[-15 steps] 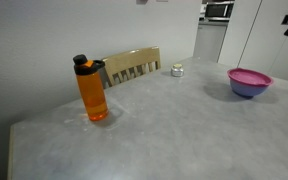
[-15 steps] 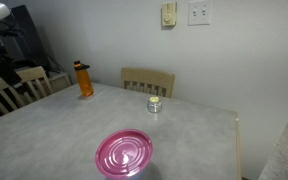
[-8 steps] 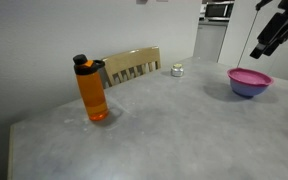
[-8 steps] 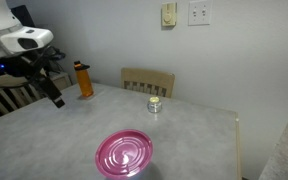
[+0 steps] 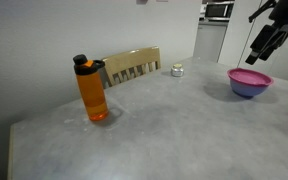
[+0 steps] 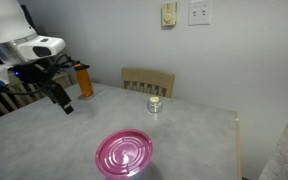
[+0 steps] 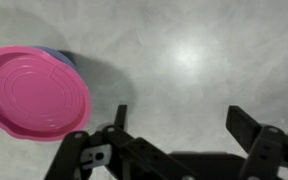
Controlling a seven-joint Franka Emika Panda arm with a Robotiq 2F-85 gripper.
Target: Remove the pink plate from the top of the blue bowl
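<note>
Claw (image 7: 176, 118) spread, empty, hovering beside the pink plate (image 7: 36, 92) on the blue bowl (image 5: 248, 90): approach step, so next you should straddle its rim and close

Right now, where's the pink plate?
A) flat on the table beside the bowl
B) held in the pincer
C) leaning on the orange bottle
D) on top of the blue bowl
D: the pink plate sits on the blue bowl, covering its mouth, while the pincer is open with nothing between its fingers, apart from the plate.
</note>
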